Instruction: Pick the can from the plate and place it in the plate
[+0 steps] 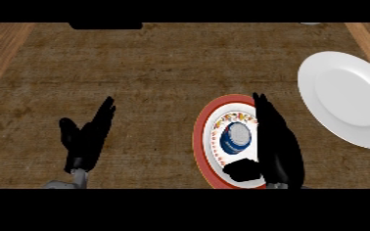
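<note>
Two plates here: a red-rimmed patterned plate [204, 137] near the brown wooden table's [159, 73] front edge carrying one blue can [236, 138], and a plain white plate [339, 98] at the right edge. Both black hands, left hand [86, 137] and right hand [278, 147], are open, the right one beside the can.

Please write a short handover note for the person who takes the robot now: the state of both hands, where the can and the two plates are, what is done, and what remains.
Left hand: open, fingers up, resting at the lower left, holding nothing.
Right hand: open, fingers straight, over the right side of the red-rimmed plate, thumb below the can; not closed on it.
Can: upright on the red-rimmed plate, just left of the right hand's fingers.
White plate: at the right edge of the counter, nothing on it.
Done: the right hand is in place beside the can.
Left: close on the can, lift it, carry it to the white plate, set it down.
</note>
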You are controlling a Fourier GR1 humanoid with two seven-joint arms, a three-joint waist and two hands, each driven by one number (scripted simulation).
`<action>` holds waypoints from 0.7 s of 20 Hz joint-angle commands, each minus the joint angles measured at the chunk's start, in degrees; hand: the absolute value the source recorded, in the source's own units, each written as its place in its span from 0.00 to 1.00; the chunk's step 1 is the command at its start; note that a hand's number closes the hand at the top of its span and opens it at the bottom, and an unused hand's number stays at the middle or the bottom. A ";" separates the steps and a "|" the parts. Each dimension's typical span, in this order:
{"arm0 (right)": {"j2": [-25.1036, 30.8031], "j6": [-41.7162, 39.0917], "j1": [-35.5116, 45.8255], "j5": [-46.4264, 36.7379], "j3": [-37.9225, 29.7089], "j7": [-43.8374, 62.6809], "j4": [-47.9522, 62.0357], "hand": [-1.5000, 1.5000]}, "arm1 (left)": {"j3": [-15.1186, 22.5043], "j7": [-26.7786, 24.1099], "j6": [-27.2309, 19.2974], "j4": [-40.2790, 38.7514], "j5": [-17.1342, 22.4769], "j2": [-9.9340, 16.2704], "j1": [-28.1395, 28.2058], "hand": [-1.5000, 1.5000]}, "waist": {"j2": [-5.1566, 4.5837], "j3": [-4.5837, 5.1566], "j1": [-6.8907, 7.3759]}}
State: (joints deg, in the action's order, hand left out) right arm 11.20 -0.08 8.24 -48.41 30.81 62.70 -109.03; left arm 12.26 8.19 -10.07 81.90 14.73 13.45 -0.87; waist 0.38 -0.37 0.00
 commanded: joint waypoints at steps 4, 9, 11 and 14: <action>-3.62 -0.99 -1.94 -3.47 -0.47 2.37 4.70 0.00 | -2.08 1.71 2.97 1.56 1.21 1.74 3.15 0.50 | -0.33 0.38 0.16; -7.28 -2.23 -0.72 -3.32 -1.41 0.89 9.95 0.00 | -0.36 5.39 0.59 0.62 -0.78 -1.74 -0.23 0.50 | -0.38 0.37 0.00; -5.67 -4.56 0.03 -0.56 -5.62 -2.35 9.58 0.00 | -2.54 2.58 2.55 -4.70 -1.41 -1.31 -2.73 0.50 | -0.42 0.38 -0.15; -7.25 -10.13 2.00 -0.70 -2.44 -0.68 10.46 1.00 | -1.42 4.80 0.82 2.02 -1.82 -1.23 1.88 0.50 | -0.33 0.38 0.21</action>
State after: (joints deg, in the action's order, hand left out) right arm 4.49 -3.79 8.77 -50.30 28.01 59.26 -98.37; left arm 10.54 9.91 -8.93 83.24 13.08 12.54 -0.28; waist 0.29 -0.33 0.18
